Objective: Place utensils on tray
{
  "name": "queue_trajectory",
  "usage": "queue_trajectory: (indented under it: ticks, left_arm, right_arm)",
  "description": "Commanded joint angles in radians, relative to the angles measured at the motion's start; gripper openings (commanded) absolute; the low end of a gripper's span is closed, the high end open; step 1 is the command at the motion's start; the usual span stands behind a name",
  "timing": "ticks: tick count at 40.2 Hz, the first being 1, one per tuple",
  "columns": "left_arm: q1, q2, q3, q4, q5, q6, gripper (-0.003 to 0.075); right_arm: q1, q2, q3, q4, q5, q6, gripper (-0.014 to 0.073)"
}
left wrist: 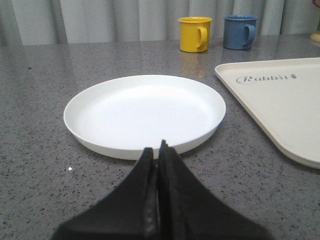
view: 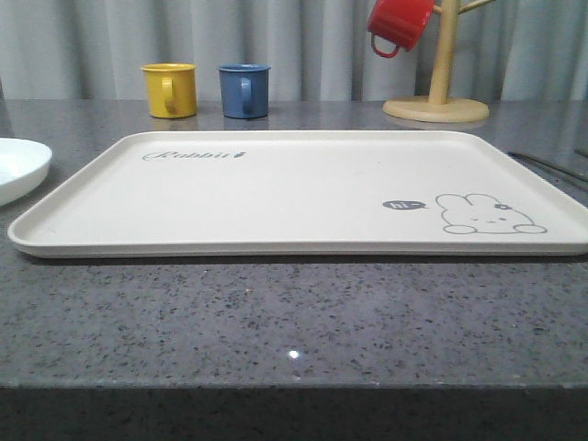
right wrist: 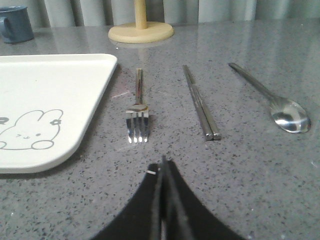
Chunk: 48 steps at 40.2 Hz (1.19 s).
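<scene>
Starting position: right pincer [right wrist: 162, 165] pressed together, fork [right wrist: 137, 112] lying just ahead on the desk [right wrist: 240, 165] beside the empty tray [right wrist: 55, 85]; spread first, then straddle its slim handle.

Grey speckled counter [view: 276, 312] carries tray [view: 303, 188], plate [left wrist: 145, 112], fork [right wrist: 138, 112], chopsticks [right wrist: 201, 105], spoon [right wrist: 280, 107].

The front view looks low and level across the tray [view: 303, 188] toward the curtain. The left wrist view sits close behind its closed fingers [left wrist: 150, 170], the plate [left wrist: 145, 112] just beyond them; the right wrist view likewise (fork [right wrist: 138, 112] ahead). All share the tray, seemingly also the blue cup [view: 244, 90].
</scene>
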Motion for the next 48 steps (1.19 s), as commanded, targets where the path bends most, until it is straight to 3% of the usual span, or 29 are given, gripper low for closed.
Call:
queue_trajectory:
  ticks: [1, 28, 40, 48]
  left_arm:
    - [0.003, -0.021, -0.005, -0.002, -0.087, -0.007, -0.0018]
    - [0.003, -0.021, -0.005, -0.002, -0.107, -0.007, -0.0018]
    - [0.003, -0.021, -0.030, 0.010, -0.442, 0.003, -0.0018]
    - [0.003, 0.051, -0.265, 0.020, -0.247, 0.003, -0.0018]
  right_arm:
    - [-0.007, -0.017, 0.000, 0.002, -0.078, -0.007, -0.0069]
    - [-0.007, -0.017, 0.000, 0.002, -0.080, -0.007, -0.0069]
    - [-0.007, -0.017, -0.062, 0.013, -0.159, -0.007, -0.0069]
    - [-0.007, 0.013, -0.316, 0.013, 0.051, -0.007, -0.0067]
